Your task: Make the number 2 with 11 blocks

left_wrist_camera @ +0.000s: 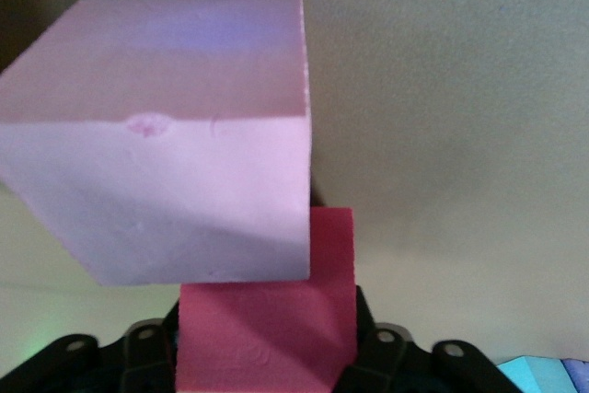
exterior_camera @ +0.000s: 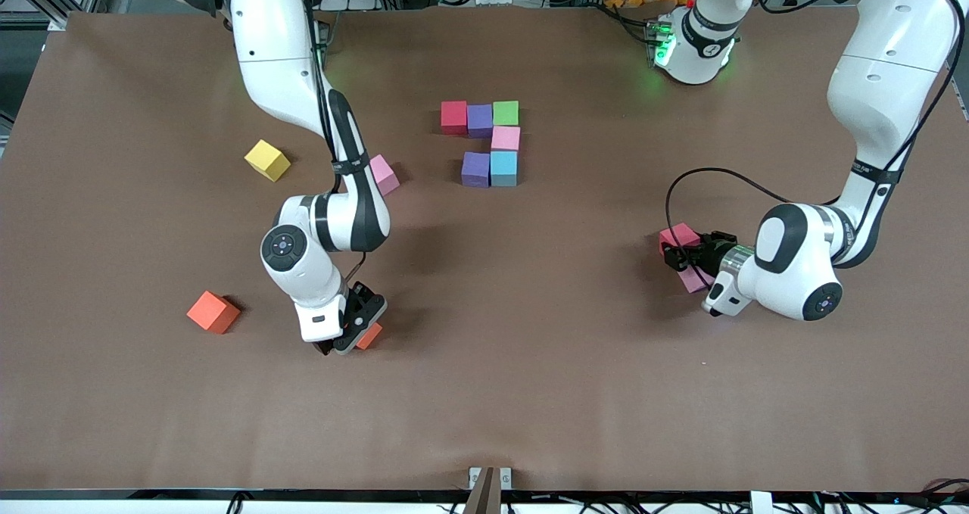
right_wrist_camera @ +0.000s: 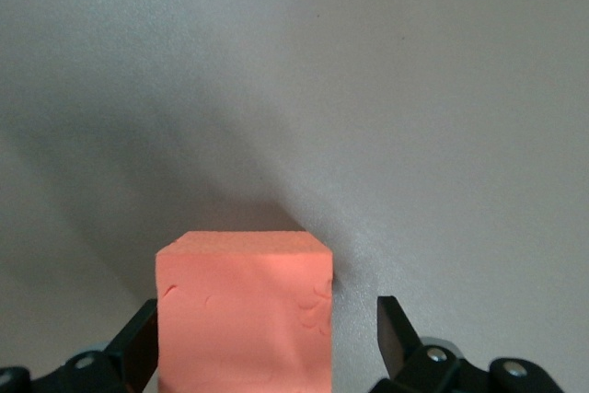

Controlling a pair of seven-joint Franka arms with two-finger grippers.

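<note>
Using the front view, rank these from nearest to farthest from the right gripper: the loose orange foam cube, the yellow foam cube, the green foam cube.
Right gripper is low over the table's front-camera side.
1. Loose orange foam cube: beside it, toward the right arm's end.
2. Yellow foam cube: farther from the camera.
3. Green foam cube: in the built cluster, farthest.

Both arms are glossy white with rounded shells, and black bands mark their joints. The right arm (exterior_camera: 303,82) has a broad black stripe along its forearm and a dark round cap with small dots on its wrist. The left arm (exterior_camera: 870,120) trails a thin black cable in a loop. Its base glows green. Both hands are black, with screw heads showing.
</note>
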